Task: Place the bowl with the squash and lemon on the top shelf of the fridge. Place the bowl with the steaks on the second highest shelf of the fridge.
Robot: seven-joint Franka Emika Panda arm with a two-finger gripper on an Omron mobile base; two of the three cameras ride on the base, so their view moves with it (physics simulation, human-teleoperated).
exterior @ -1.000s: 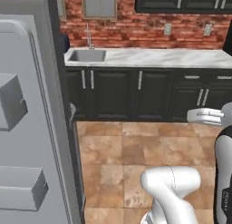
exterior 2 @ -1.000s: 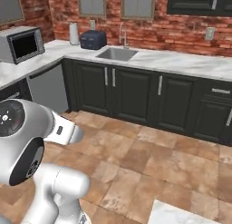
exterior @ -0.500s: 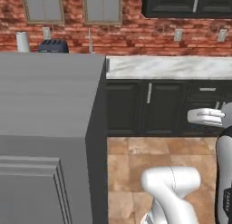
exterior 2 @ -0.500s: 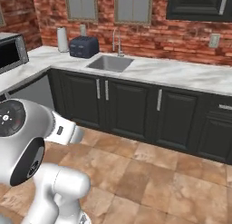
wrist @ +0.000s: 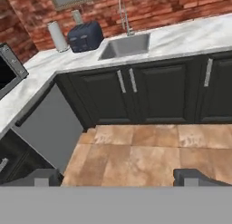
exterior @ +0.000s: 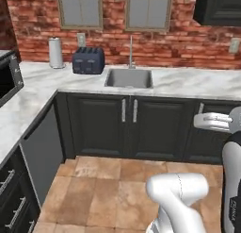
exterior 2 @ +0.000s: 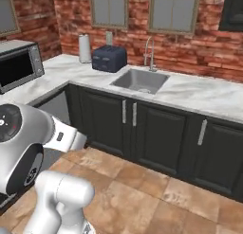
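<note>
Tool wide apart, nothing in it

The tool [wrist: 116,177] sits at the frame's bottom over tile floor [wrist: 145,150]; sink [wrist: 124,45] and toaster [wrist: 85,36] up top on the desk [wrist: 190,35].

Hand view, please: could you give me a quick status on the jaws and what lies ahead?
Gripper open, jaws wide, holding nothing. Facing dark cabinets below the sink; toaster and paper towel roll on the counter. Bare tile floor ahead.

View: black lower cabinet doors [wrist: 136,89] under white marble counter [wrist: 190,37] | steel sink [wrist: 125,46] set in counter, far centre | two-finger gripper [wrist: 116,177]: dark tips wide apart, above tan floor tiles [wrist: 136,150], near side
</note>
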